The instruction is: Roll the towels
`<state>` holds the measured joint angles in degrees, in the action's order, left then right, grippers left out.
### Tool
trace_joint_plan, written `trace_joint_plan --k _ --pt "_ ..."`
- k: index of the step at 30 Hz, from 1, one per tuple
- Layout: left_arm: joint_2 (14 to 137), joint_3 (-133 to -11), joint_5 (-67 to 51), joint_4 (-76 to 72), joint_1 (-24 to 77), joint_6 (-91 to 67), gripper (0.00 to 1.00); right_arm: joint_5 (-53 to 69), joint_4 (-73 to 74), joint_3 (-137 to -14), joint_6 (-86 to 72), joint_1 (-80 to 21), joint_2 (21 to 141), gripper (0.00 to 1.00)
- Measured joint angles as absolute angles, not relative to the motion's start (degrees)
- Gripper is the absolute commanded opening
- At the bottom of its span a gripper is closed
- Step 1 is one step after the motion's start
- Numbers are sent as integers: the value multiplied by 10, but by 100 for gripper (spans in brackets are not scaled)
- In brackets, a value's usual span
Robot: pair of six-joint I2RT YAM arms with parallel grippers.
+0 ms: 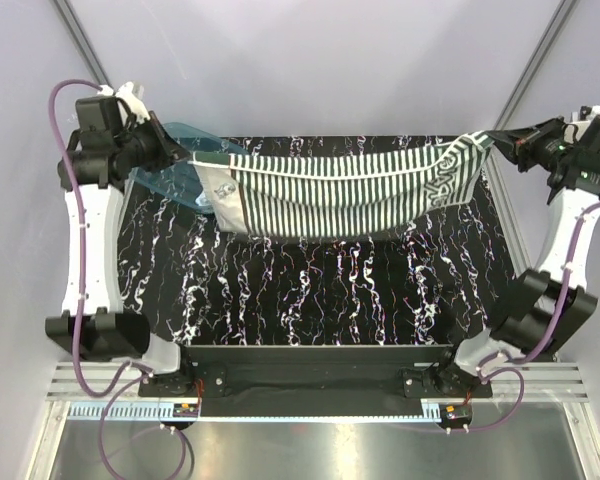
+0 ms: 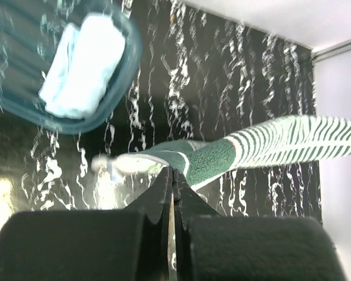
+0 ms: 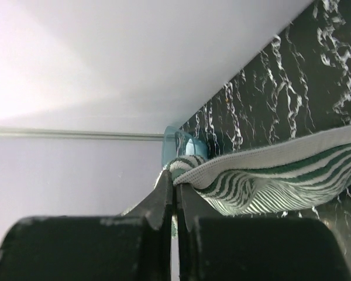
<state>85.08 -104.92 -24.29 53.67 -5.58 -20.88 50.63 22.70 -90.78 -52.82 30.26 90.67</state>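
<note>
Two claws [image 1: 188, 155] [image 1: 492, 140] pinch striped towel [image 1: 330, 200]; sagging, probably airborne.

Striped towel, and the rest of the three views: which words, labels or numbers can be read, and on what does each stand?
No text can be read for sure.
striped towel: white marks near its right end, perhaps lettering, too small and folded to read.
pale blue towel: no text visible.
table: only white marbling, no words.

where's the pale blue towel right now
The pale blue towel lies in the blue tray at the left wrist view's upper left, beyond the striped towel.
</note>
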Motion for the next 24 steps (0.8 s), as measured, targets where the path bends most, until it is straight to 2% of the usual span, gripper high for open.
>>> trace_joint_plan --k 2,9,10,12,13,14,16,17,18,19,22,24 --pt "815 -1016 -251 507 -56 -205 0 508 171 -875 -532 304 869 0" --pt "583 -692 -280 451 -57 -202 0 512 59 -609 -544 323 701 0" --pt "562 -650 -278 449 -57 -201 2 505 60 -566 -543 334 692 5" --pt "542 -588 -275 462 -61 -201 3 493 78 -498 -545 360 686 23" --pt "537 -562 -274 470 -66 -200 7 485 92 -467 -547 377 686 40" --pt "534 -540 -274 481 -72 -198 21 478 111 -442 -549 397 686 70" --pt "529 -510 -271 496 -83 -193 30 458 152 -416 -543 427 686 77" --pt "522 -499 -268 502 -85 -193 54 451 169 -415 -542 435 686 83" --pt "514 -491 -264 509 -86 -188 63 446 180 -415 -541 437 685 84" --pt "503 -487 -260 515 -86 -189 66 443 185 -416 -538 437 685 85" --pt "475 -486 -251 519 -86 -189 99 426 218 -428 -528 436 674 85" --pt "469 -487 -250 518 -86 -193 99 414 239 -445 -518 436 665 85"
